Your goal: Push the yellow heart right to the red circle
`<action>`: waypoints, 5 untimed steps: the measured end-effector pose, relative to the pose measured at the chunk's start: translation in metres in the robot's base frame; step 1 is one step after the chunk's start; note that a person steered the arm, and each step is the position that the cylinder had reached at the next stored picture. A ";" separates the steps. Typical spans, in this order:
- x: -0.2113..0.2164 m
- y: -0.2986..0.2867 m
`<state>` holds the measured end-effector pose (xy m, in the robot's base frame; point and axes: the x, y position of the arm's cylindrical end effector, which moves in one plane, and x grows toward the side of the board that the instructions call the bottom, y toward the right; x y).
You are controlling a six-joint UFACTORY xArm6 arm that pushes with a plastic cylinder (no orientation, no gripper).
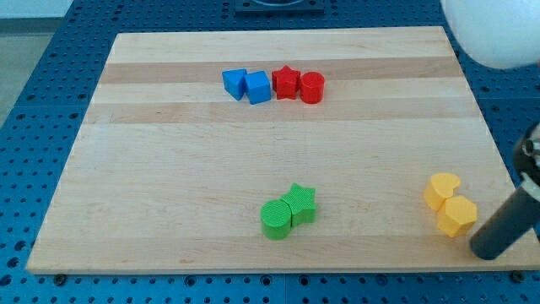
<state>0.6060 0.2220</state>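
The wooden board [169, 169] lies on a blue table with holes [51, 84]. Going from the view's left, near the top of the board there is a row of four blocks. First is a blue triangle-like block [234, 83], and it touches a blue cube [258, 87]. Just beside the cube is a red star [286, 83], and the red circle [311, 87] touches the star on its right side.

Lower, near the bottom edge and about in the middle of the board, there is a green circle [276, 219], and a green star [300, 203] touches it at the upper right.

Far on the view's right, near the bottom corner, is the yellow heart [442, 191]. It is well apart from the red circle, which is up and to the left. Directly below the heart, and touching it, is a yellow hexagon-like block [458, 215].

My tip [486, 251] is at the end of the dark rod that comes in from the right edge. It has no jaws to be spread or pressed together; it is only a rod. The tip is just beside the yellow hexagon-like block, at its lower right, and I cannot tell if it touches it.
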 end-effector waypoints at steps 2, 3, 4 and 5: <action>-0.053 -0.022; -0.090 -0.026; -0.119 -0.033; -0.140 -0.044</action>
<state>0.4657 0.1781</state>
